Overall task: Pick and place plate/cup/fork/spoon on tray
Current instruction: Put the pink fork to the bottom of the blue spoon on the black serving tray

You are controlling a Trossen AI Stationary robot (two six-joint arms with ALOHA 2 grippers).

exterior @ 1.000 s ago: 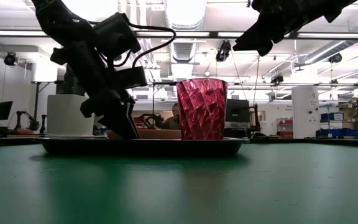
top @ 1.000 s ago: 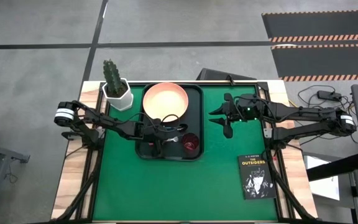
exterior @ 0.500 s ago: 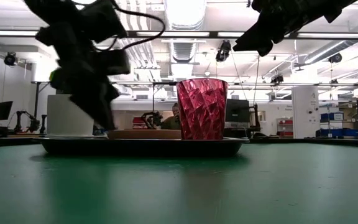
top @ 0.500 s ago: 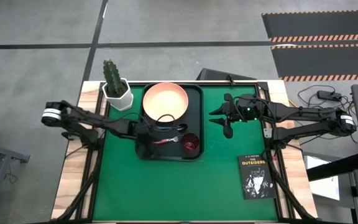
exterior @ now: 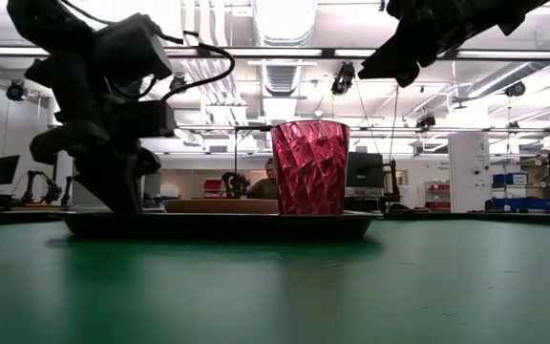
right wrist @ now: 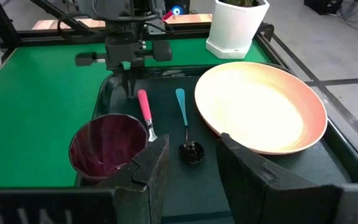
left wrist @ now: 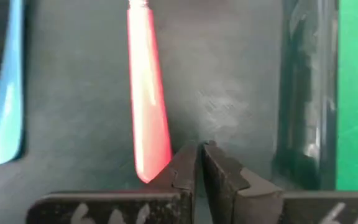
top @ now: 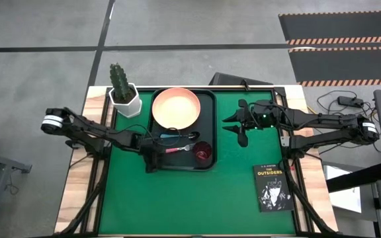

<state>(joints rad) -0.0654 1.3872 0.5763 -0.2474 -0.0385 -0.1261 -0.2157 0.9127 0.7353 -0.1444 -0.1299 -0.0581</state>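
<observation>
The dark tray (top: 207,99) holds the salmon-pink plate (top: 176,109) at its far end and the maroon cup (top: 202,152) at its near right. The pink-handled fork (top: 177,149) and the blue-handled spoon (top: 177,137) lie flat between them. My left gripper (top: 156,152) is shut and empty, pointing down just beside the free end of the fork's handle (left wrist: 148,165). The right wrist view shows a small gap between them (right wrist: 131,90). My right gripper (top: 238,123) hovers open and empty above the green mat, right of the tray.
A white hexagonal cactus pot (top: 126,99) stands at the tray's far left corner. A small black book (top: 272,187) lies on the green mat (top: 177,205) at the near right. The tray's raised rim (left wrist: 300,93) runs close to my left gripper.
My left gripper has moved toward the table's left edge and a little toward the near edge, from over the tray's middle to the handle end of the fork. The fork, spoon, cup and plate lie still on the tray.
</observation>
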